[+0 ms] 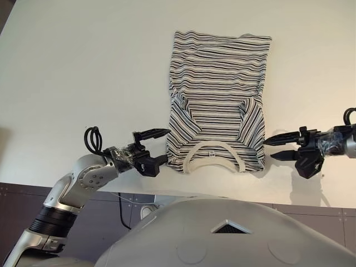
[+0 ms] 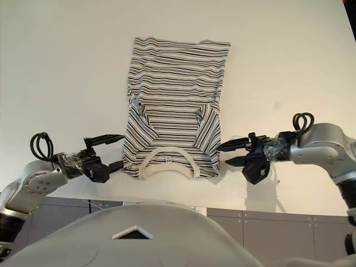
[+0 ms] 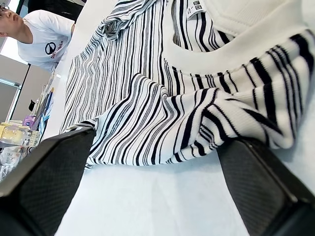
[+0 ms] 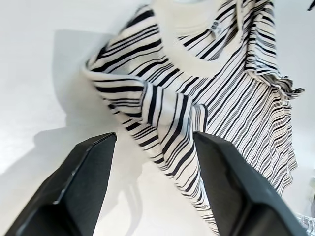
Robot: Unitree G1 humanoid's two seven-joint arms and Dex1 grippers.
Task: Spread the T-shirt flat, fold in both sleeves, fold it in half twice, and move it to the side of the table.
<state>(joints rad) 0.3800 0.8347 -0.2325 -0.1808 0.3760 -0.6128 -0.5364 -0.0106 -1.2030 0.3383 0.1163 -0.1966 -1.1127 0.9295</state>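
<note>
Striped cloth lies in the middle of the white table (image 1: pixel 83 72): the T-shirt (image 1: pixel 217 94) rests flat, hem at the far end and pale ribbed collar (image 3: pixel 236 46) nearest the robot, close to the table's near edge. Both sleeves are already turned in over the chest. The left sleeve (image 1: pixel 182 119) and the right sleeve (image 1: pixel 251 119) slant toward each other just above the collar, so the garment reads as a long, upright rectangle. It is not yet folded in half. The fabric shows a few soft wrinkles across the far half.

The left gripper (image 1: pixel 166 146) sits low over the table just beside the shirt's near left corner, its tips pointing in at the shoulder edge. Its two dark fingers (image 3: pixel 44 182) are spread wide and hold nothing. From the wrist the striped shoulder corner lies on the table just ahead of the gap between them, and whether a tip touches the cloth cannot be told.

The right gripper (image 1: pixel 270 149) mirrors it at the near right corner, tips pointing in at the other shoulder edge. Its fingers (image 4: pixel 83 177) are only about half open, with nothing between them, and the shirt's corner lies just ahead of them on the bare tabletop
</note>
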